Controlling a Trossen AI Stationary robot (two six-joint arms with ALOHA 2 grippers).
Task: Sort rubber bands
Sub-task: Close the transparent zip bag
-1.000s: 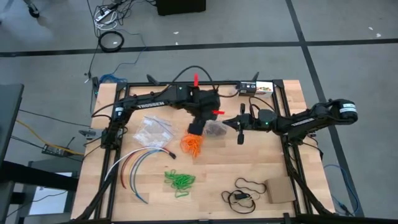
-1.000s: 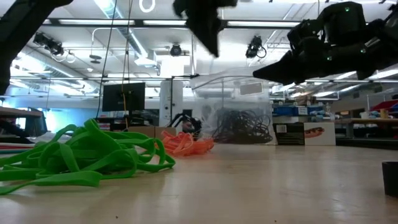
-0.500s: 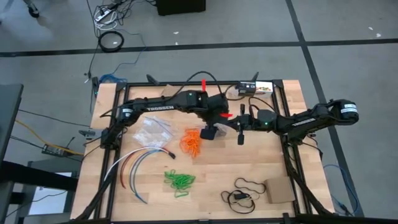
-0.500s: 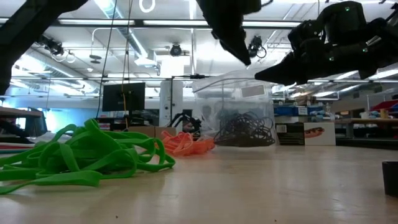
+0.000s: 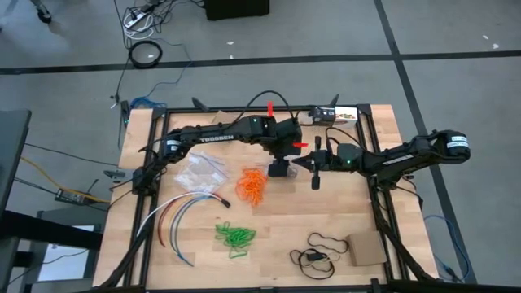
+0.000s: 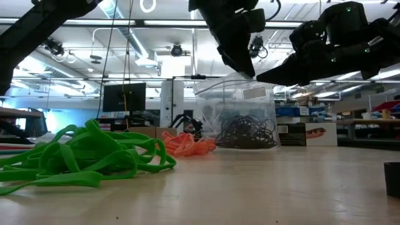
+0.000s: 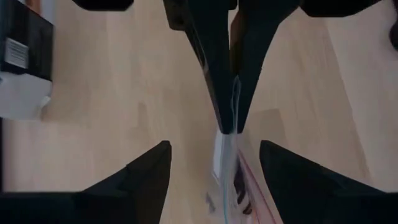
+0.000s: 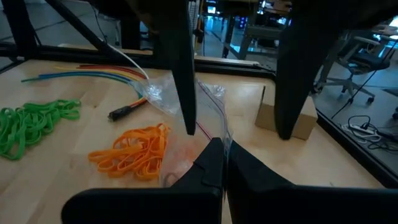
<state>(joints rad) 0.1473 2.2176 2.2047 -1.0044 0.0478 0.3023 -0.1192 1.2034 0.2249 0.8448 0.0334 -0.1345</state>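
A clear zip bag [image 6: 240,106] stands upright at mid-table with dark brown-black rubber bands [image 6: 245,131] in its bottom. My right gripper [image 8: 221,146] reaches in from the table's right and is shut on the bag's top. My left gripper [image 7: 214,149] hangs open right above the bag's mouth [image 5: 282,163], one finger on each side of the pinched edge. An orange heap [image 5: 252,185] lies just left of the bag. A green heap [image 5: 234,236] lies nearer the near edge. My right gripper pinches the bag's upper edge [image 7: 227,140] by the red zip strip between its two fingers. It comes nearly level from the table's right. The bag stays upright below the hold, its bottom on the table [image 6: 244,145]. Whether my left gripper touches the bag, I cannot tell.
Empty clear bags [image 5: 199,171] lie left of the orange heap, with curved coloured cables [image 5: 183,213] below them. A black cord loop [image 5: 321,247] and a cardboard box [image 5: 366,248] sit at the near right. Small boxes [image 5: 335,115] line the far edge.
My left gripper has moved from above the orange heap toward the table's right and come down over the bag's mouth. My right gripper has kept its hold on the bag, which stays upright in place.
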